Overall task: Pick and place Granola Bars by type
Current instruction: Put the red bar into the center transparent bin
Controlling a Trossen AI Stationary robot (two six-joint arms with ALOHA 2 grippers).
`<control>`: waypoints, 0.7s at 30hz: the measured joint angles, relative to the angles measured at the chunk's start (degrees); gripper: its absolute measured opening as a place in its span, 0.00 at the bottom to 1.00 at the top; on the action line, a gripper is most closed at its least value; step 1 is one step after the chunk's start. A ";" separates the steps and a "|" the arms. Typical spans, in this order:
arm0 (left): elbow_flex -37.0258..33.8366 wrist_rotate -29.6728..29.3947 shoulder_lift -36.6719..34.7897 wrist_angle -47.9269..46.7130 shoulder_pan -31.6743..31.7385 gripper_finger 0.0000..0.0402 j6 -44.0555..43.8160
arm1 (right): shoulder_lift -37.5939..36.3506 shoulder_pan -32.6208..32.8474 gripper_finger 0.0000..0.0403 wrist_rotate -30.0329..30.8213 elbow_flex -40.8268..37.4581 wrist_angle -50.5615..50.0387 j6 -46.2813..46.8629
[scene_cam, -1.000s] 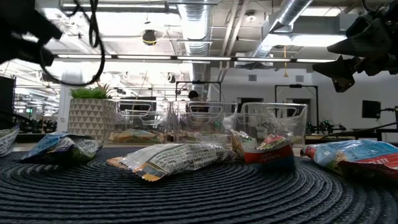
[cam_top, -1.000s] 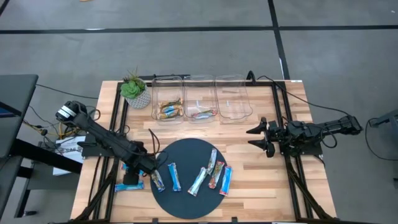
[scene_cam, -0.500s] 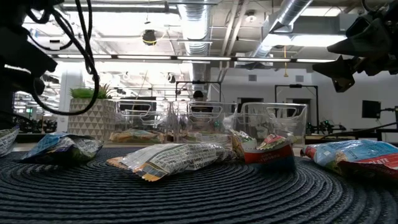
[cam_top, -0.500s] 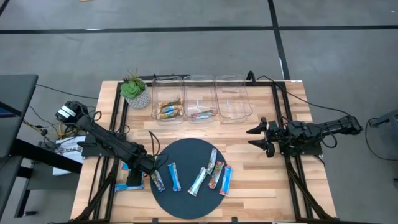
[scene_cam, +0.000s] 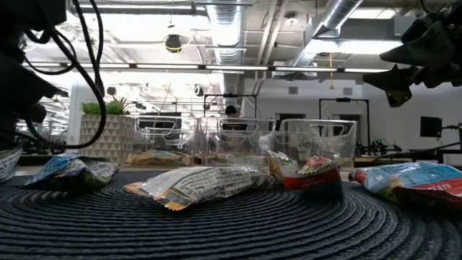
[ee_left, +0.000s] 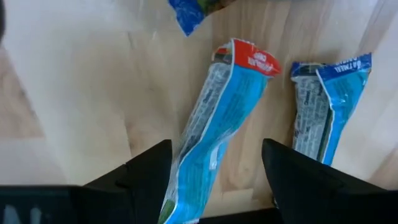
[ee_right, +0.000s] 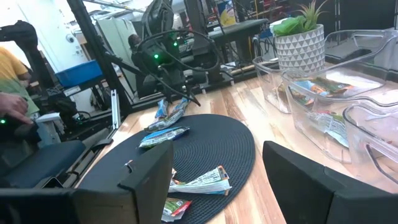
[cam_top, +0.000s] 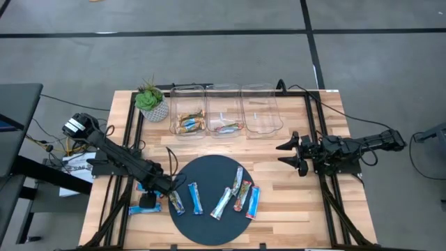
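Observation:
Two bright blue granola bars [ee_left: 217,124] [ee_left: 326,102] lie flat on the wood just left of the round dark mat [cam_top: 216,209]. My left gripper [ee_left: 216,144] points down over them, open. Its fingers stand on either side of the nearer bar's lower end, and no touch shows. In the high view it is at the mat's left rim [cam_top: 148,199]. Several more bars, blue [cam_top: 196,198], silvery [cam_top: 221,203] and multicoloured [cam_top: 242,195], lie on the mat. My right gripper [cam_top: 284,155] waits open and level at the table's right side.
Three clear bins stand along the far edge: the left one [cam_top: 188,104] holds multicoloured bars, the middle one [cam_top: 224,104] a silvery bar, and the right one [cam_top: 260,104] shows none. A potted plant [cam_top: 150,102] stands to their left. Bare wood lies between the mat and the bins.
My left gripper has sunk toward the blue bars beside the mat's left rim, shifting slightly toward the table's near edge. The bars and my right arm have kept still.

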 joint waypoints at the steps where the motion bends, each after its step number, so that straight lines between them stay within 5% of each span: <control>1: -0.50 0.00 0.00 0.79 -0.04 0.60 -0.02 | 0.01 -0.01 0.60 0.00 0.01 0.00 0.00; 21: -2.19 -1.86 0.00 7.34 -0.35 0.44 -4.45 | 0.00 0.01 0.60 0.02 0.01 0.00 -0.01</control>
